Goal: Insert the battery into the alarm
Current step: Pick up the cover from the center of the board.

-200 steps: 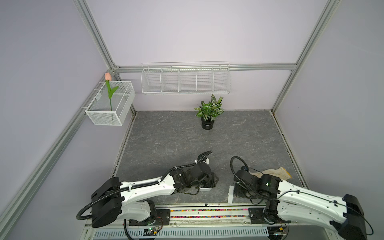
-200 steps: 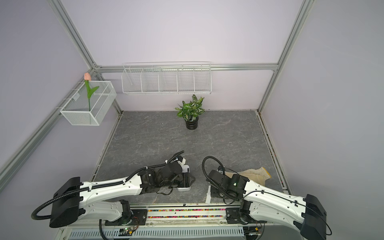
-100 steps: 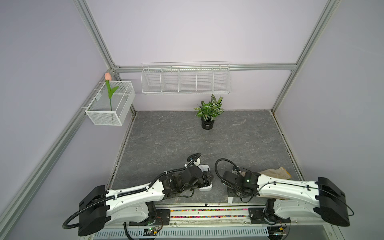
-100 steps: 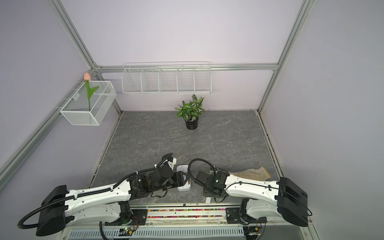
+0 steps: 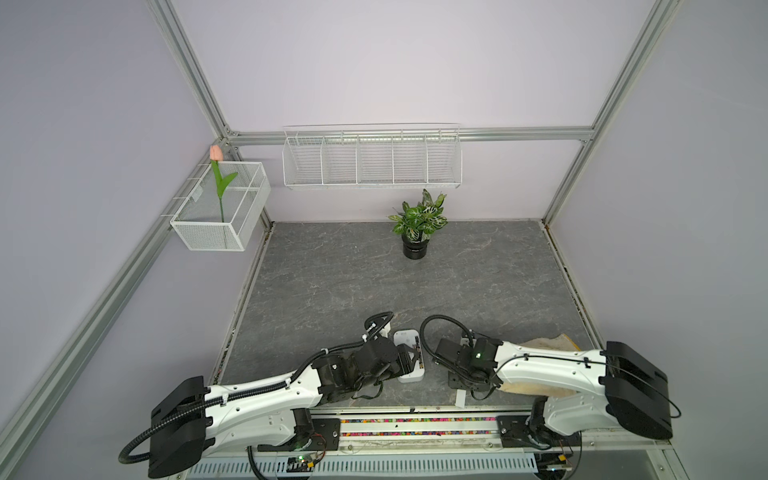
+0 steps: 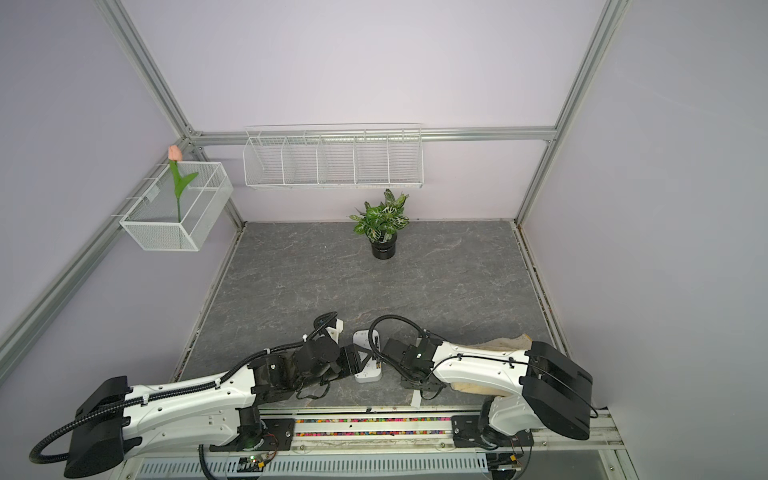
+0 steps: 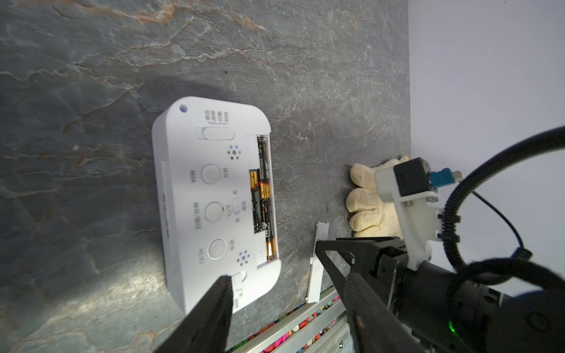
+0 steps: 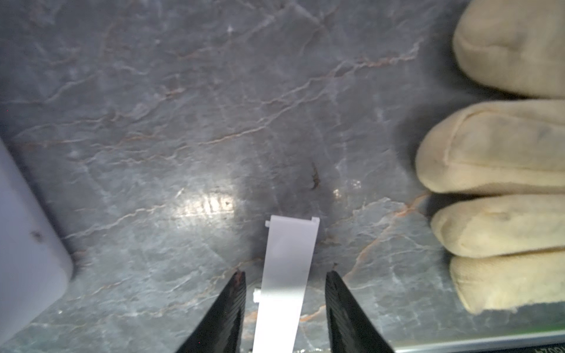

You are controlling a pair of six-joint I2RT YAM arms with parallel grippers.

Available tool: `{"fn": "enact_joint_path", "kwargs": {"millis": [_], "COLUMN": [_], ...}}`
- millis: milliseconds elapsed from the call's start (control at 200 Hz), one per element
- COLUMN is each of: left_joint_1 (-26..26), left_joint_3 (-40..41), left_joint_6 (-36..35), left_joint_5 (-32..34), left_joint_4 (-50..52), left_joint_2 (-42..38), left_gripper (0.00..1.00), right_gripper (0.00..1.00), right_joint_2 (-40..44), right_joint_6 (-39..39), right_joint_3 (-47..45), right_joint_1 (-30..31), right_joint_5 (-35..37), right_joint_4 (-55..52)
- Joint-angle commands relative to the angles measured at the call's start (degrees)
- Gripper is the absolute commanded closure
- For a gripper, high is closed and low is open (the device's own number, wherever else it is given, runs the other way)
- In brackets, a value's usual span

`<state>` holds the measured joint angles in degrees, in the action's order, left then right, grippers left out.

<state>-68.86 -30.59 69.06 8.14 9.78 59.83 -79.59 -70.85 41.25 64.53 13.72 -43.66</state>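
In a top view the alarm (image 5: pixel 405 338) is lying flat on the grey stone-patterned tabletop (image 5: pixel 374 282), close to the front edge and between the two arms. Its long axis is running from the front edge toward the back wall. The left gripper (image 5: pixel 414 357) is hanging over the alarm's nearer half. The right gripper (image 5: pixel 458 381) is pointing down just beside the alarm, above a white cover strip (image 5: pixel 460 400). A cream work glove (image 5: pixel 548 345) is lying under the right arm.

In the left wrist view the alarm is lying face down, showing its white back with round buttons and a slider. Along the long edge facing the right arm, the battery bay (image 7: pixel 259 243) is standing uncovered. Black-and-gold batteries (image 7: pixel 261 211) are sitting in it end to end, parallel to the long axis. One black finger (image 7: pixel 214 311) of the left gripper is hovering over a corner at the alarm's nearer end. I cannot tell whether it is touching the plastic. The jaws are standing apart and clamping nothing.

In the right wrist view the right gripper's jaws are also standing apart. The white cover strip, with small tabs at its end, is lying on the tabletop between them, touching neither. The work glove's fingertips are lying beyond one finger, and a rounded corner of the alarm is showing beyond the other.
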Motion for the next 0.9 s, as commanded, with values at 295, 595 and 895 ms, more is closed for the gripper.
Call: {"fn": "enact_joint_path", "kwargs": {"millis": [295,595,895], "left_joint_1": [0.0,-0.7,-1.1], "left_joint_3": [2.7,3.1,3.5], "left_joint_6": [1.7,2.7,3.4], "left_joint_5": [-1.8,-3.2,-3.7], "left_joint_4": [-6.9,-9.6,-11.1], "left_joint_2": [1.2,3.7,4.4], "left_gripper": [0.44,0.46,0.49], "right_gripper": [0.60,0.61,0.69], "right_joint_2": [-2.0,-2.1,-2.4], "right_joint_6": [-2.1,-2.3,-2.6], "right_joint_3": [-1.0,-2.1,-4.2], "right_joint_1": [-0.8,-1.0,-0.9], "right_joint_5": [0.1,0.2,-0.7], "right_joint_4": [2.0,1.2,3.0]}}
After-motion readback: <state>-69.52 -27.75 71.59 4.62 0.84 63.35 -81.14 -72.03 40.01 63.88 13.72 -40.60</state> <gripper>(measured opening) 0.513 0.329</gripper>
